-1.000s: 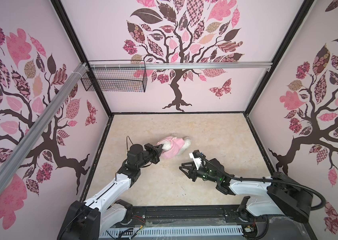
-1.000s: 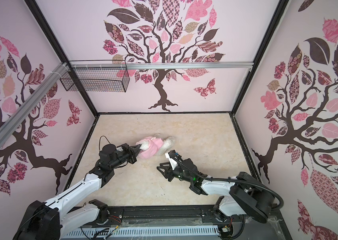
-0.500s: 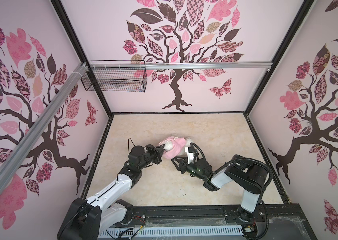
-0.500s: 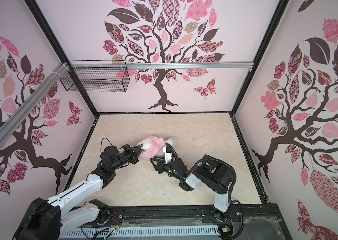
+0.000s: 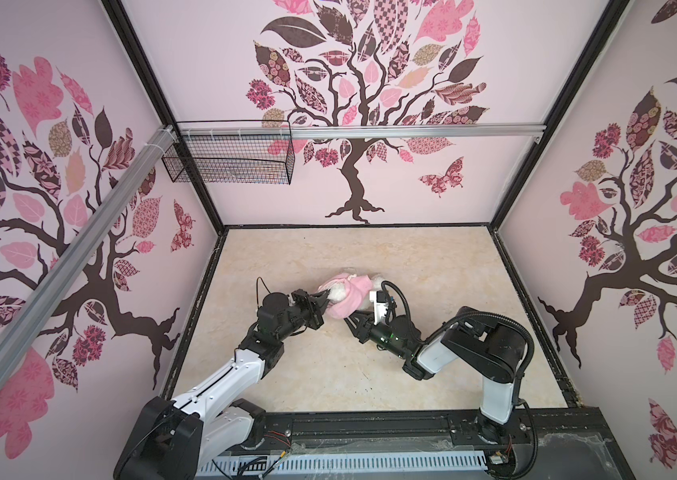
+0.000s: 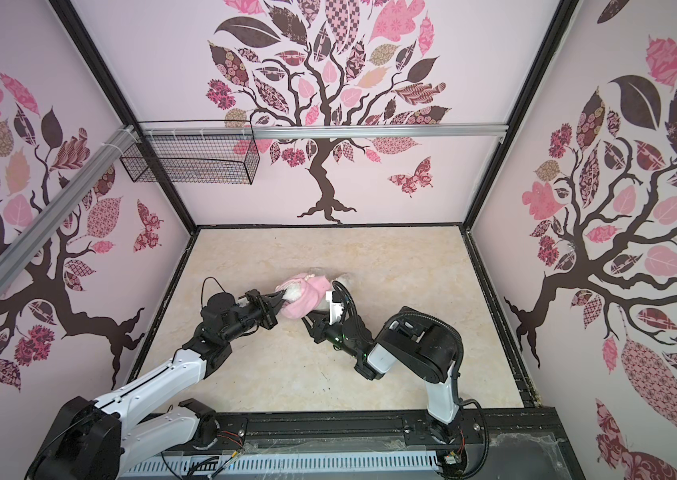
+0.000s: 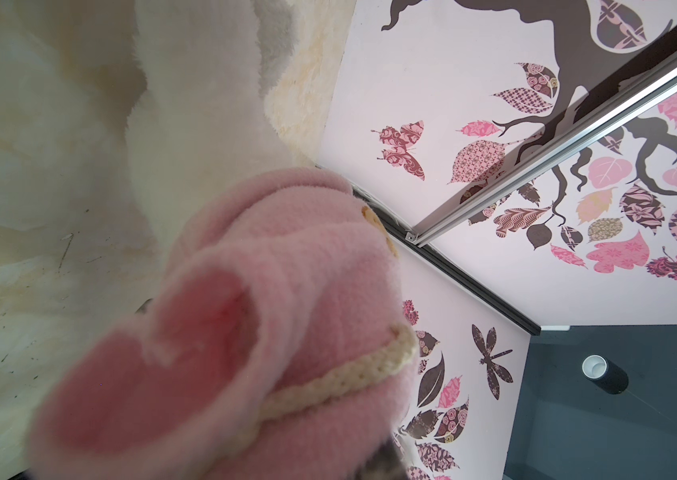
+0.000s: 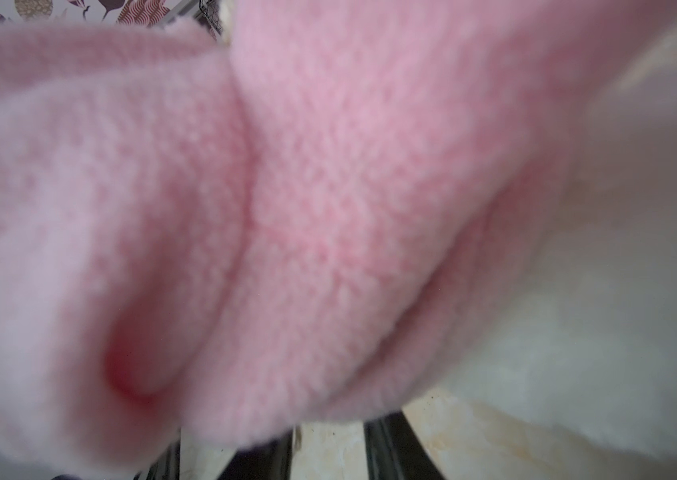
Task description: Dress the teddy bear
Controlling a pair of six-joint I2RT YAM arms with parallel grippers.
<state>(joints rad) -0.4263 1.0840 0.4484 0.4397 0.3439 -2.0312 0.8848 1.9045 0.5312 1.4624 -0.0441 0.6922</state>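
Note:
The teddy bear (image 5: 338,292) lies mid-floor, white fur showing through the pink shirt (image 5: 352,297) wrapped round it; both top views show it (image 6: 294,293). My left gripper (image 5: 323,303) is shut on the shirt's left end, where a cream cord (image 7: 328,386) runs along the fabric (image 7: 245,332). My right gripper (image 5: 349,320) sits at the shirt's near right edge. Its two dark fingers (image 8: 390,449) stand apart with floor showing between them. Pink fleece (image 8: 286,187) covers their tips, and white fur (image 8: 619,291) lies beside it.
A black wire basket (image 5: 228,160) hangs from the aluminium rail (image 5: 411,131) on the back wall. Patterned walls close in three sides of the beige floor (image 5: 432,257). A black frame rail (image 5: 370,428) runs along the front.
The right arm swung in from the front right until its gripper reached the shirt's near edge, and its jaws have narrowed. The left gripper has kept its hold in place.

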